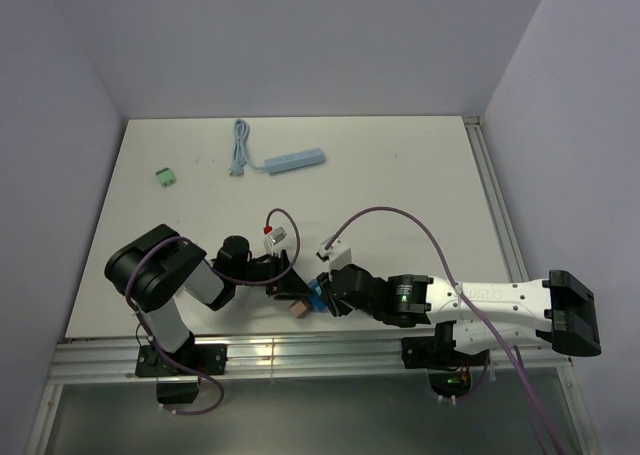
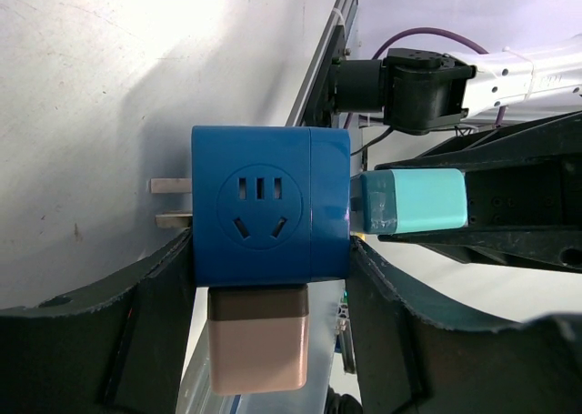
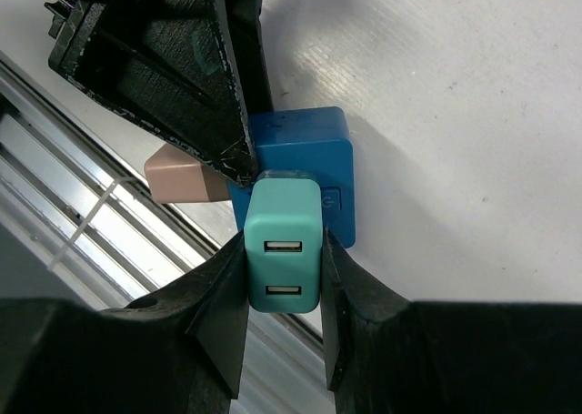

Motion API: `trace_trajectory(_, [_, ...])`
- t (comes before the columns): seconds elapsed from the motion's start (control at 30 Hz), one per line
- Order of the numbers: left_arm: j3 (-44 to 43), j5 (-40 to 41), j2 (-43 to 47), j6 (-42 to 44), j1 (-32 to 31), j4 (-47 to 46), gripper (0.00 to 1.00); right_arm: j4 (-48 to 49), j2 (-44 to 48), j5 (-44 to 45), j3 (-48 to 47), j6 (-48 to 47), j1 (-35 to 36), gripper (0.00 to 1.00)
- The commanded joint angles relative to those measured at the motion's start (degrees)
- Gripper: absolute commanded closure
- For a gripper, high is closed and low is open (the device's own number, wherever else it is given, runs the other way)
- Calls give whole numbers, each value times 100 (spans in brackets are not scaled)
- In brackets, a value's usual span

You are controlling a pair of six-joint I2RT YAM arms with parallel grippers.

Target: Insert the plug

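Observation:
A blue socket cube is clamped between my left gripper's two black fingers, just above the white table; two metal prongs stick out of its left face. A tan plug sits in its lower face. My right gripper is shut on a teal USB plug, whose front end is pressed against the cube's side; its prongs are hidden. In the top view both grippers meet at the cube near the table's front edge.
A light blue power strip with its cable lies at the back. A green connector lies at the back left. A small red-and-white piece and a white connector sit on my wrists. The metal rail runs right in front of the grippers.

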State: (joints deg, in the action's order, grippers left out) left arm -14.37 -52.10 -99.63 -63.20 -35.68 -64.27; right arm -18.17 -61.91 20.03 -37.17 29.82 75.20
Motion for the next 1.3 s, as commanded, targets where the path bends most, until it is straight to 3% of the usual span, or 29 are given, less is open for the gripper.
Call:
trace_trajectory(0.0, [13,-29,-100,-70,-53,115,100,411,-181,-166,122,-240,30,100])
trace_trajectory(0.33, [-197,-2,58,299,0,907,100,437,-524,-201,-1,-416,12,100])
trace_trajectory(0.53, [-154,6,14,290,35,846,100,946,-787,-351,367,-311,4,100])
trace_trajectory(0.9, [-127,6,-21,229,44,688,100,1168,-2130,-614,184,252,4,100])
trace_trajectory(1.07, [-127,6,75,220,35,723,100,912,-1730,-229,-124,235,4,100])
trace_trajectory(1.1, [-145,15,128,281,44,775,100,921,-1371,-141,-115,243,4,90])
trace_trajectory(1.17, [-154,76,286,369,35,1012,99,930,-1009,18,-141,191,-14,82])
trace_trajectory(1.27, [-224,173,497,554,35,1380,100,790,-280,220,-238,155,-84,35])
